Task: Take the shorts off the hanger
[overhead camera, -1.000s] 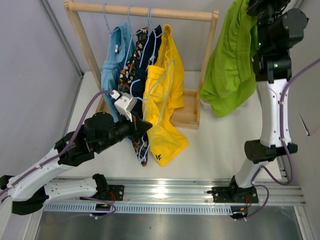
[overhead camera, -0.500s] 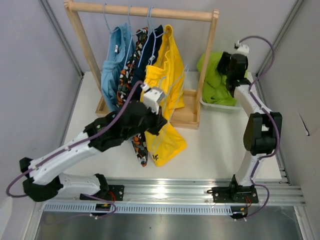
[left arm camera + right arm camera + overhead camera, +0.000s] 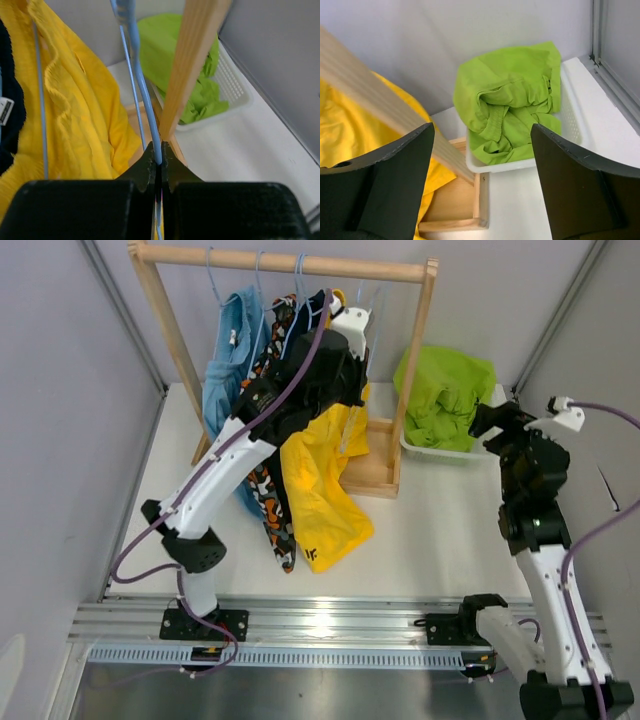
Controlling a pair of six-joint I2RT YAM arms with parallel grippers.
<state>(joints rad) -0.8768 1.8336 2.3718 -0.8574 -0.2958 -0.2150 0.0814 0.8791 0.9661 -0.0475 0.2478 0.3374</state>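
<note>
My left gripper is shut on a thin light blue wire hanger, just beside the yellow shorts. From above, the left gripper is raised high among the clothes on the wooden rack. Light blue shorts, camouflage shorts, navy shorts and yellow shorts hang there. The lime green shorts lie crumpled in a white basket. My right gripper is open and empty, drawn back in front of the lime green shorts.
The rack's right wooden post stands right behind the left fingertips, and its base frame abuts the white basket. Grey walls close in on both sides, and a metal rail runs along the near edge.
The right gripper lowered the lime green shorts into the basket, opened and pulled back. The left arm carried the hanger up from in front of the yellow shorts toward the rail.
</note>
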